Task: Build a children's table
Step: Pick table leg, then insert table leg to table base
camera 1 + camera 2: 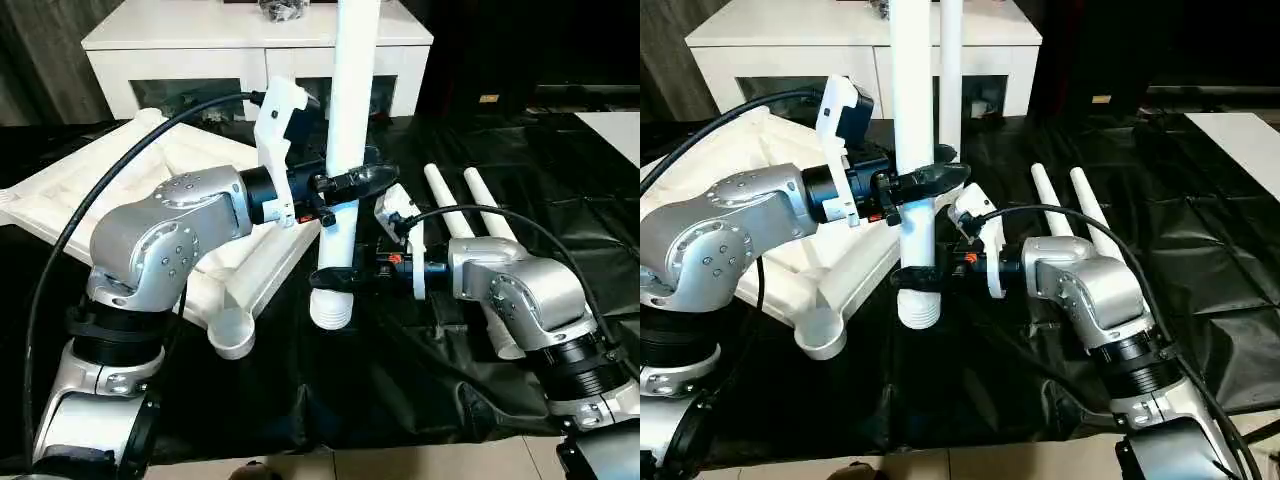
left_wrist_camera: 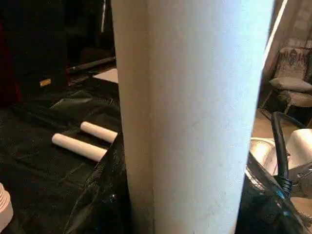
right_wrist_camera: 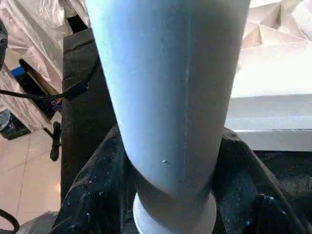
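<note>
The left hand [image 1: 350, 184], centre of the frame, is clamped around an upright white leg [image 1: 345, 150], its black fingers wrapped on the shaft about halfway up. Below it, the right hand [image 1: 345, 275] reaches in from the right and its fingers sit around the same leg just above the threaded end [image 1: 333, 310]; they are clamped on it.

The leg's threaded end hangs just above the black-covered desk [image 1: 520, 180], beside the corner socket [image 1: 232, 336] of the upturned table top [image 1: 150, 165], which lies at left. Two spare legs [image 1: 470, 205] lie side by side at right. A white cabinet [image 1: 200, 50] stands along the top.

The step in hand looks like a regrip between hands. Next, the threaded end must be carried over a socket, held plumb, and turned in.
</note>
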Motion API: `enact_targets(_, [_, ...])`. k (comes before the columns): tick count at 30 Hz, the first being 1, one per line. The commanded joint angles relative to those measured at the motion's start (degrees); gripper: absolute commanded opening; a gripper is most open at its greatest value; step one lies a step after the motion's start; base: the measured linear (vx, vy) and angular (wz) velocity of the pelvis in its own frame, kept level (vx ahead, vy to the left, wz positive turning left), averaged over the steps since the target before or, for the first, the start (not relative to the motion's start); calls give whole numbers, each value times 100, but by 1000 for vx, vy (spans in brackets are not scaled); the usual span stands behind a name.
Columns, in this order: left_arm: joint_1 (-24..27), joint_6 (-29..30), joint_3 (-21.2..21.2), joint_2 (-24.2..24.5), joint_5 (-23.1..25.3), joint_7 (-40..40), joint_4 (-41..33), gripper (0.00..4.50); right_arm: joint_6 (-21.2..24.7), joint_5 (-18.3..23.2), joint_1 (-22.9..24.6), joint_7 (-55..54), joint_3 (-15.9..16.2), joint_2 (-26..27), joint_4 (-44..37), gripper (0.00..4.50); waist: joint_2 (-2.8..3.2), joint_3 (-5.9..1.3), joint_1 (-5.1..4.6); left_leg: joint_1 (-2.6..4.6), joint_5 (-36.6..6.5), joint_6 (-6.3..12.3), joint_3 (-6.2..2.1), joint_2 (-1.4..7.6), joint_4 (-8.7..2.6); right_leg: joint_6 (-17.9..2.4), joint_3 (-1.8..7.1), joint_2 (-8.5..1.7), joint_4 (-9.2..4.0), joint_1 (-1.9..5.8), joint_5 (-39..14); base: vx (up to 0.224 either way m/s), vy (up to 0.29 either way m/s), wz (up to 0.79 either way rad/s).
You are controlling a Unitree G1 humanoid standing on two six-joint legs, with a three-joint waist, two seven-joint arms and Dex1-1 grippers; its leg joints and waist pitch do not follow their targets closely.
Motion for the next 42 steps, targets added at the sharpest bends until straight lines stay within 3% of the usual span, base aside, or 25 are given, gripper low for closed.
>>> enact_targets(1, [-87,-5,43,82,130,56,92,249,-13,-23,-61,-73,-137,-2,43,191,-75,-424,-10,156,-693,-64,-12,195,-339,-1320,145,-334,-396,222,30,0,0,0])
enact_targets(7, [159,-174,219,395,161,-240,278,276,-95,-82,28,-498,-434,103,151,188,-54,-435,-11,161,-635,-107,-17,189,-338,-1325,142,-330,-383,214,138,0,0,0])
enact_targets(8, [234,-297,230,514,244,-344,348,287,-171,-134,34,-676,-521,156,231,187,-55,-437,-11,155,-626,-116,-18,181,-341,-1313,140,-331,-389,213,120,0,0,0])
enact_targets(9, [393,-621,216,771,433,-625,513,301,-286,-187,31,-1030,-727,274,403,186,-13,-434,-28,160,-687,-177,-17,180,-350,-1278,137,-327,-392,194,53,0,0,0])
enact_targets(11, [509,-834,238,933,491,-882,650,304,-341,-180,30,-1121,-809,315,469,186,-11,-441,-50,175,-790,-242,-16,175,-360,-1231,137,-317,-392,198,-21,0,0,0])
enact_targets(12, [637,-1182,62,1234,759,-1198,770,305,-407,-197,42,-1195,-852,337,493,186,45,-442,-58,187,-848,-302,-27,179,-368,-1219,131,-311,-376,191,4,0,0,0])
enact_targets(14, [738,-1502,-177,1566,1089,-1437,908,306,-489,-225,69,-1241,-868,340,489,186,48,-435,-59,196,-999,-303,-49,192,-393,-1143,130,-318,-424,178,-111,0,0,0])
enact_targets(15, [801,-1746,-494,1929,1485,-1586,1077,306,-580,-267,105,-1292,-878,340,472,186,51,-436,-76,207,-1072,-343,-41,193,-401,-1112,134,-312,-398,176,-109,0,0,0])
enact_targets(16, [864,-2169,-1166,2700,2239,-1988,1499,306,-628,-303,216,-1272,-848,295,346,186,108,-428,-69,206,-1157,-347,-61,195,-410,-1049,137,-320,-409,164,-193,0,0,0])
enact_targets(18, [881,-2287,-1417,3015,2486,-2209,1682,306,-635,-319,271,-1233,-813,262,269,186,91,-416,-87,213,-1283,-368,-56,194,-438,-871,152,-308,-412,153,-333,0,0,0])
enact_targets(19, [895,-2370,-1484,3126,2583,-2348,1775,306,-640,-337,296,-1224,-806,263,238,186,91,-418,-99,216,-1255,-410,-55,194,-438,-886,149,-309,-402,152,-267,0,0,0])
enact_targets(20, [876,-2326,-1461,3188,2551,-2497,1805,306,-621,-324,339,-1185,-797,257,182,186,161,-431,-106,236,-1234,-496,-62,200,-436,-992,138,-320,-381,139,-151,0,0,0])
enact_targets(21, [848,-2312,-1422,3284,2539,-2798,1860,306,-592,-293,410,-1140,-787,249,94,186,182,-432,-103,264,-1324,-563,-49,210,-434,-1146,129,-320,-377,105,-68,0,0,0])
enact_targets(22, [824,-2362,-1459,3328,2606,-2844,1919,306,-582,-287,428,-1119,-774,237,68,186,166,-431,-84,259,-1404,-591,-46,212,-439,-1264,125,-327,-364,118,-24,0,0,0])
enact_targets(23, [800,-2414,-1498,3373,2676,-2892,1981,306,-571,-280,447,-1097,-760,225,41,186,188,-427,-73,260,-1461,-594,-48,209,-441,-1285,125,-325,-367,115,-33,0,0,0])
enact_targets(24, [757,-2617,-1589,3443,2874,-2999,2172,306,-559,-264,484,-1055,-728,195,-11,186,166,-414,-78,251,-1569,-591,-49,205,-449,-1305,126,-329,-368,127,-70,0,0,0])
enact_targets(26, [637,-3010,-1833,3547,3241,-3204,2574,306,-541,-229,557,-967,-660,138,-114,185,185,-411,-69,250,-1647,-570,-56,202,-450,-1247,144,-353,-386,142,-218,0,0,0])
enact_targets(28, [582,-3151,-1940,3576,3339,-3280,2721,306,-543,-222,582,-942,-635,119,-145,185,165,-412,-94,245,-1699,-581,-58,205,-459,-1254,149,-363,-386,152,-309,0,0,0])
enact_targets(30, [439,-3302,-2239,3639,3637,-3626,3103,306,-530,-229,666,-870,-578,73,-244,185,228,-414,-90,266,-1722,-588,-56,209,-454,-1297,151,-363,-399,120,-325,0,0,0])
enact_targets(31, [434,-3308,-2254,3643,3657,-3643,3120,306,-530,-231,670,-866,-575,71,-249,185,207,-413,-98,255,-1704,-587,-57,210,-456,-1299,154,-359,-398,135,-275,0,0,0])
enact_targets(32, [399,-3475,-2426,3678,3995,-3723,3319,306,-523,-252,717,-809,-540,43,-306,185,213,-423,-99,248,-1627,-571,-63,213,-455,-1317,148,-359,-386,147,-119,0,0,0])
enact_targets(34, [393,-3540,-2501,3692,4117,-3745,3388,306,-519,-257,732,-790,-523,32,-330,185,225,-430,-113,248,-1610,-562,-65,217,-451,-1362,141,-368,-362,147,4,0,0,0])
enact_targets(42, [293,-4322,-2720,3210,4618,-3474,4184,306,-507,-257,828,-793,-469,9,-443,185,246,-431,-96,252,-1711,-542,-66,231,-439,-1521,146,-394,-365,156,17,0,0,0])
